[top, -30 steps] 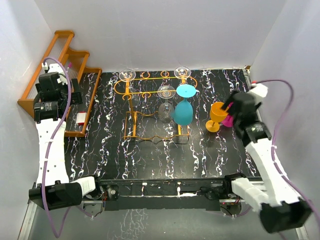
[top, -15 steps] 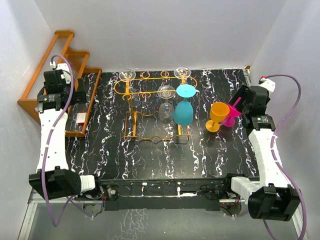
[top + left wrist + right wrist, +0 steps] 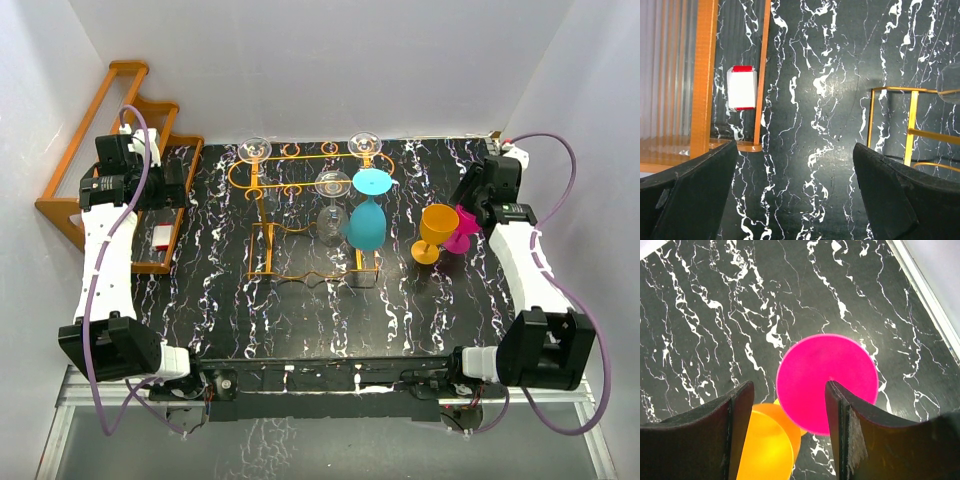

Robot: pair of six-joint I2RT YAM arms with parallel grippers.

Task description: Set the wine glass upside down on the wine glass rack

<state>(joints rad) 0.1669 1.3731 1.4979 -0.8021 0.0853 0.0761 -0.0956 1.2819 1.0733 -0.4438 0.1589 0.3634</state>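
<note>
Hovering right gripper point(image 3: 788, 385) over pink wine glass point(image 3: 827, 382), right side of frame; jaws apart, nothing gripped. I see orange wine glass point(image 3: 765, 445) just beside it: closing could clip it and topple both. Left gripper point(image 3: 795, 147) wide open, upper left. Wine glass rack point(image 3: 300, 157) upper centre, well apart.

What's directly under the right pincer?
The pink glass: its open round mouth faces the camera below the parted fingers of the right pincer, orange glass beside it. The bowl hides its stem and foot.
</note>
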